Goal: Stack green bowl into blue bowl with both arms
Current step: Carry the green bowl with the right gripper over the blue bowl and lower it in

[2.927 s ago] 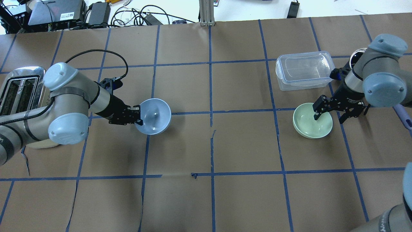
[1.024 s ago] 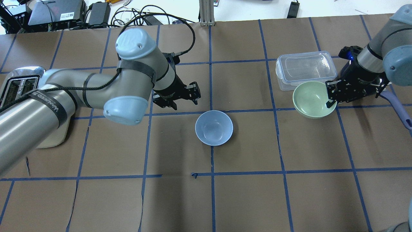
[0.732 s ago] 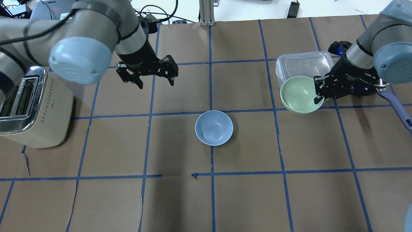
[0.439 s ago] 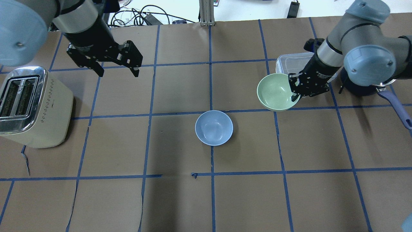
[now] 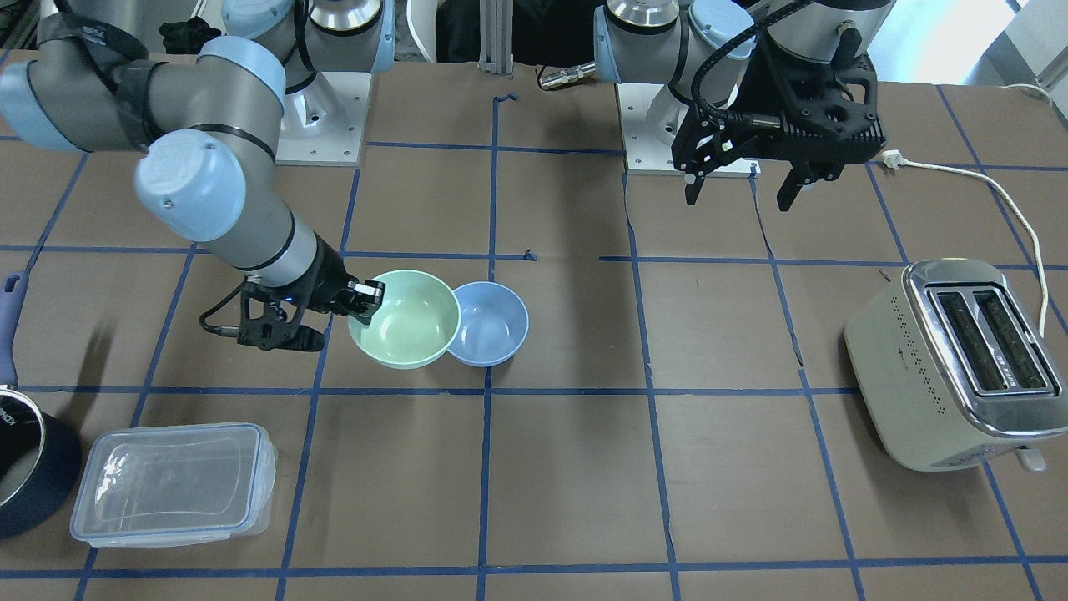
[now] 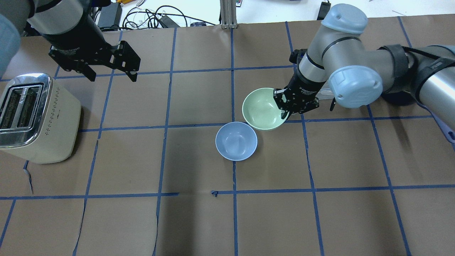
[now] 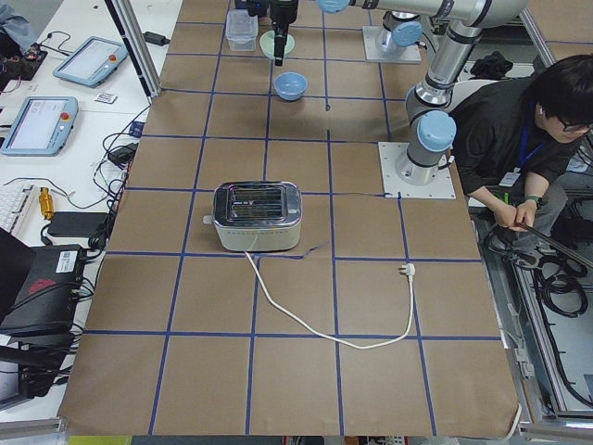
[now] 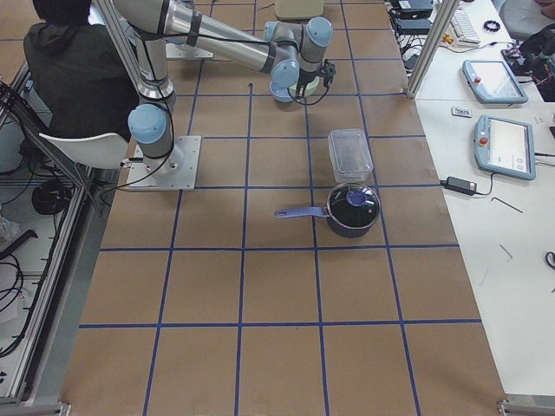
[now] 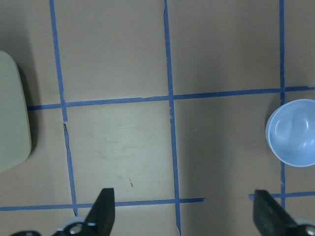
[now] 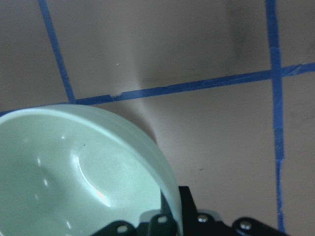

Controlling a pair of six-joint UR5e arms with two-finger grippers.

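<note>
The green bowl (image 6: 261, 108) hangs above the table, held by its rim in my right gripper (image 6: 285, 108), which is shut on it. It also shows in the front view (image 5: 400, 321) and fills the right wrist view (image 10: 74, 172), with the right gripper (image 10: 170, 216) at its edge. The blue bowl (image 6: 236, 141) sits upright on the table's middle, just beside and below the green bowl, their rims overlapping in the front view (image 5: 492, 325). My left gripper (image 6: 113, 76) is open and empty, high over the back left, far from both bowls. The blue bowl shows at the right edge of the left wrist view (image 9: 293, 132).
A cream and chrome toaster (image 6: 35, 117) stands at the left. A clear plastic container (image 5: 171, 484) and a dark navy pot (image 5: 25, 467) stand on the right arm's side. A person (image 7: 519, 120) sits beside the robot base.
My left gripper let go of the blue bowl at the table's middle and rose back to the far left. My right gripper lifted the green bowl and carried it left to the blue bowl.
</note>
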